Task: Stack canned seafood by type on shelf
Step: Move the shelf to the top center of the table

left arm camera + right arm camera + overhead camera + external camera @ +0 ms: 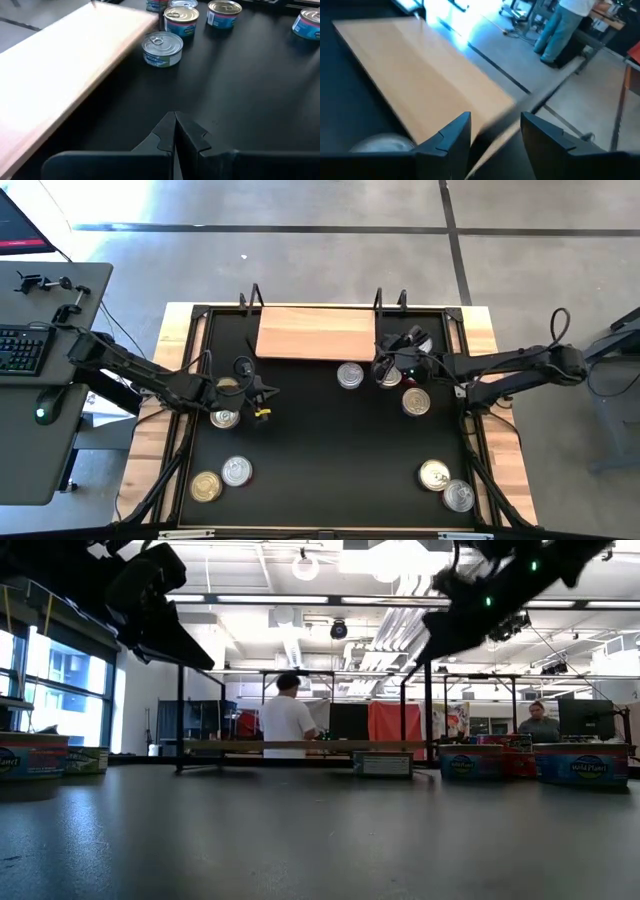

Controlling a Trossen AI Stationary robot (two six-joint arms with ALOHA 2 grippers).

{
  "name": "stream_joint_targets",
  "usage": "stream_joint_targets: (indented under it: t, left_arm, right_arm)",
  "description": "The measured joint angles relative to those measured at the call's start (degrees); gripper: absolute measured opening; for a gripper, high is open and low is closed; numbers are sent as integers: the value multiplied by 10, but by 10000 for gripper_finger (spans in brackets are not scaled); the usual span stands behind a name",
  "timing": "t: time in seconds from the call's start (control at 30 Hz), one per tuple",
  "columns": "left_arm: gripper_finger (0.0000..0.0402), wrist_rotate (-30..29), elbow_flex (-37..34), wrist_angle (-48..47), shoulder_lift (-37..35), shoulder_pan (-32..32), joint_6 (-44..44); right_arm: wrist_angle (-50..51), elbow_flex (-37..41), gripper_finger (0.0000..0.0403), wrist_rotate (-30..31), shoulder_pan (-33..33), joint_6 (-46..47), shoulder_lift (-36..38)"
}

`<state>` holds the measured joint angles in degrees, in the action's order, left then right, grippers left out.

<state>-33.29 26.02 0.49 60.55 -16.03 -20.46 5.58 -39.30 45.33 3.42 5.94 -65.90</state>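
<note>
The shelf (pixel 316 333) at the far edge of the worktop (pixel 330 440) carries nothing yet as far as I can see, so I judge the stacking has not begun in earnest. Every tin I can find sits on the black surface: one silver tin (pixel 350 376) just in front of the shelf's right part, several more near my right arm, a pair (pixel 446 485) at the near right, three (pixel 224 460) at the near left, one of them gold-lidded (pixel 206 486).

My right pincer (pixel 392 365) hovers by the shelf's right end, its fingers (pixel 452 135) parted about halfway with nothing between them; past them I see the board and the room's floor beyond. My left pincer (pixel 252 390) hangs over the left middle of the worktop, pressed fully together and empty, beside a tin (pixel 226 418).

All the sorting by type and lifting onto the board remains ahead, by my reckoning.
</note>
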Motion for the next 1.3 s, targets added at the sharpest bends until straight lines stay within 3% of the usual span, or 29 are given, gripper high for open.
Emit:
stream_joint_targets:
  t: [0.17, 0.33, 0.43, 0.6, 0.77, 0.93, 1.1, 1.3]
  left_arm:
    - [0, 0, 0, 11, 1, 0, 0]
    - [0, -4, 0, 12, 1, 0, 0]
    - [0, -4, 0, 12, 1, -2, 0]
    - [0, -4, 0, 42, 0, 2, 0]
    - [0, -4, 2, 33, -22, 15, -47]
    - [0, -24, 50, -97, -79, 27, -65]
    - [0, -83, 109, -257, -119, 32, -91]
    - [0, -113, 120, -337, -137, 41, -125]
  right_arm:
    - [120, -59, 163, 1, -24, 43, 0]
    - [162, -70, 163, 4, -42, 59, 0]
    - [134, -71, 163, -37, -69, 51, 0]
    - [167, -82, 162, -156, -83, 53, 1]
    - [240, -68, 144, -158, -23, 105, 0]
    - [156, -29, 116, -154, 41, 107, -1]
    - [149, -21, 96, -134, 87, 109, -1]
    - [133, -26, 89, -142, 91, 91, -1]
